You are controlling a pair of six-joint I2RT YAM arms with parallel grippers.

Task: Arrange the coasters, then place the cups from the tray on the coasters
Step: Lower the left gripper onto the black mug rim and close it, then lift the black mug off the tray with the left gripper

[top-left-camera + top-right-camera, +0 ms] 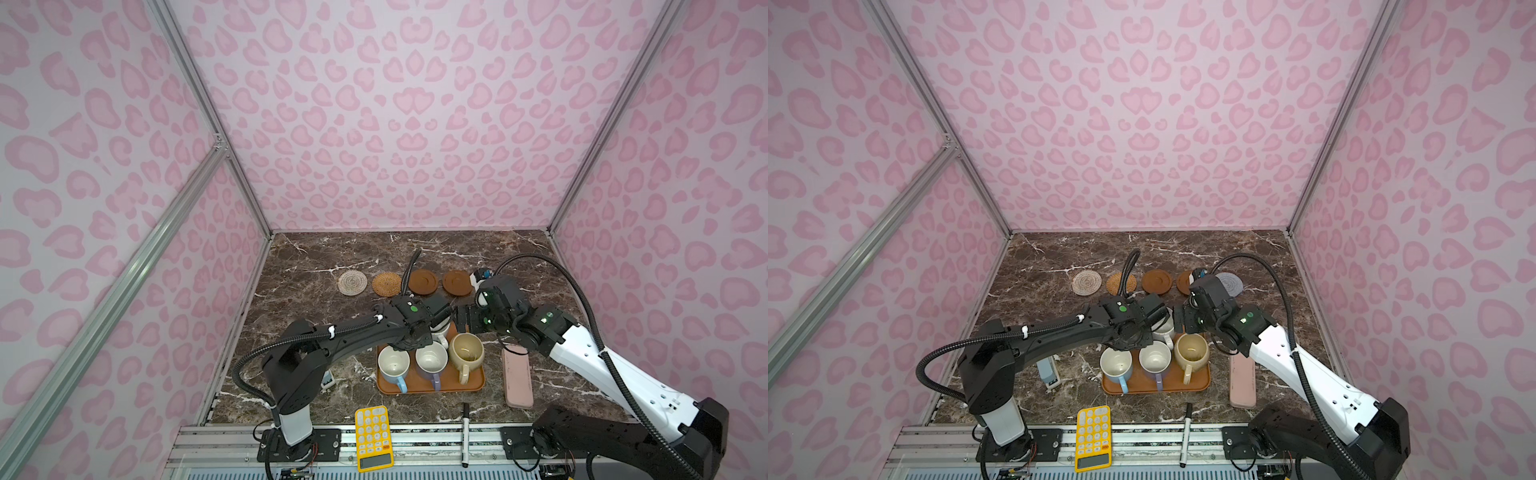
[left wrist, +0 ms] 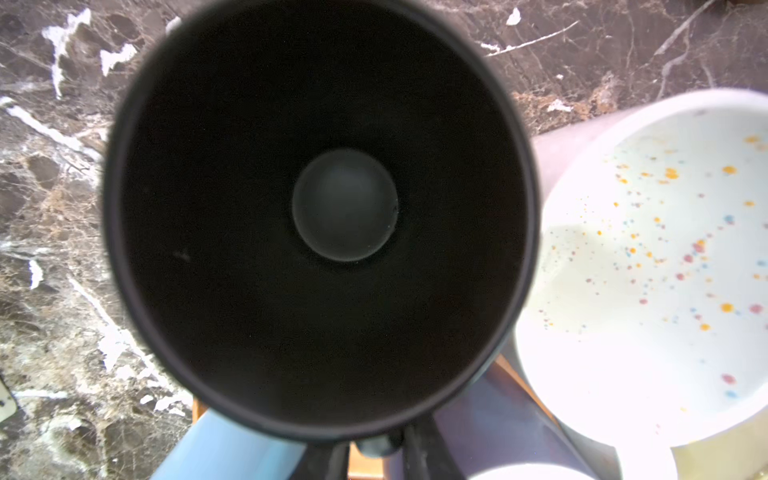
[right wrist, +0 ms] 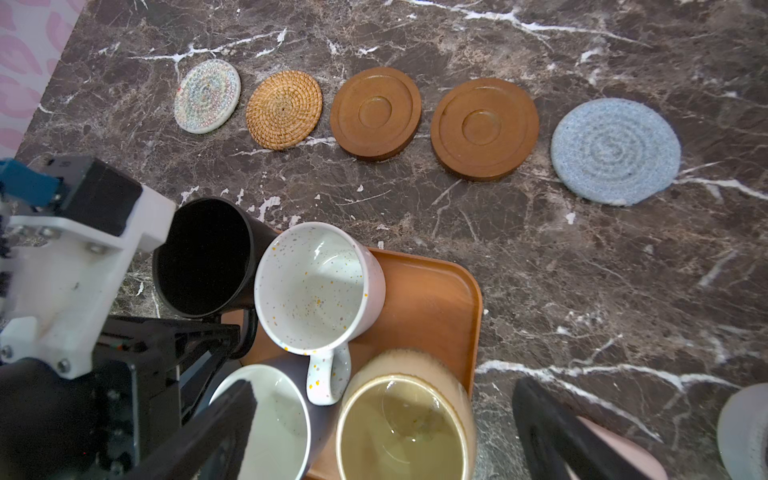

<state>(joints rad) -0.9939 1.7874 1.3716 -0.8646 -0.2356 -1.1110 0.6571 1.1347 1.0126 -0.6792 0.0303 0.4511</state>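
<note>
**Top views.** White woven coaster (image 1: 352, 282), rattan coaster (image 1: 386, 284), wooden coasters (image 1: 423, 281) and grey-blue coaster (image 1: 1233, 284) lie in one row at 12 o'clock of the tray (image 1: 449, 386), all bare. Blue mug (image 1: 393, 362), lavender mug (image 1: 431, 358) and beige mug (image 1: 467, 351) stand upright along the tray's 6 o'clock side. Pink case (image 1: 517, 378) lies at the tray's 3 o'clock, calculator (image 1: 373, 436) at 7 o'clock.

**Left wrist view.** Black mug (image 2: 320, 216) fills the frame, mouth up. Left gripper (image 2: 376, 453) pinches its handle. Speckled mug (image 2: 648, 270) stands just beside it.

**Right wrist view.** Right gripper (image 3: 384, 386) is spread wide, holds nothing and hangs above the beige mug. Black mug sits at the tray's 11 o'clock corner, overhanging the table (image 3: 582, 270). Whether it is lifted cannot be told.

**Status.** Arranging is judged done, with five coasters in line. Placing is not yet done: no mug is on any coaster, the black mug is first in hand, and four others are on the tray.
</note>
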